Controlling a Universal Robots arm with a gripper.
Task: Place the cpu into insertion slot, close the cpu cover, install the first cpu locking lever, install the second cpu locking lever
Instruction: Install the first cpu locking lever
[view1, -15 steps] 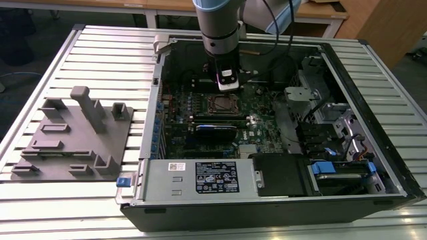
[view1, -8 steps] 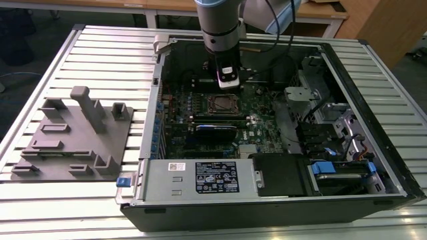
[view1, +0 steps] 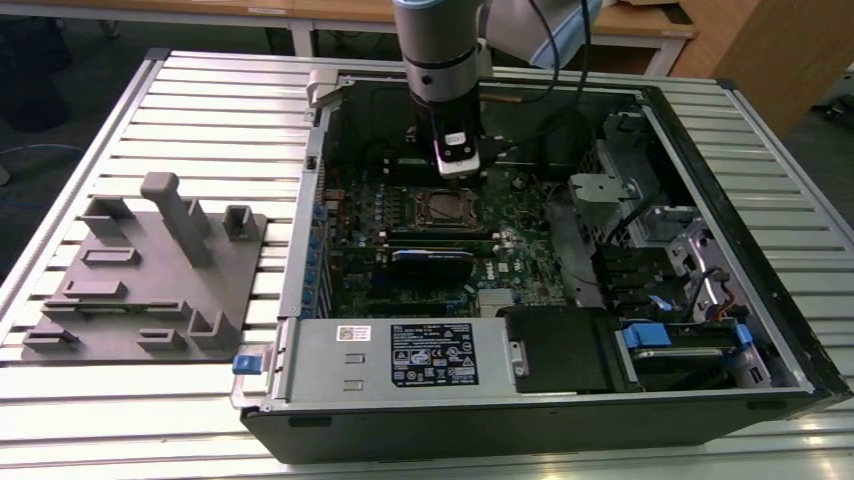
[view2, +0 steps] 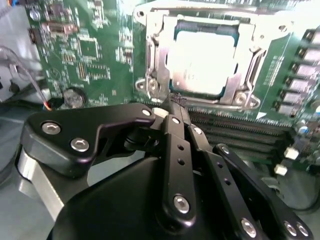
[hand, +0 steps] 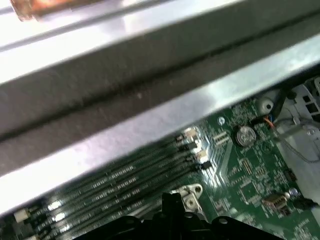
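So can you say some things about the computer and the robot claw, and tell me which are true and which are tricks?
1. The cpu already sits in the insertion slot. True.
2. The claw is carrying the cpu. False: its fingertips are pressed together with nothing between them, just beside the socket.
3. The cpu cover lies down around the chip. True.
4. The computer case is closed. False: its side is off, and the green circuit board shows.
5. A grey holder lies outside the case, at the exterior view's left. True.
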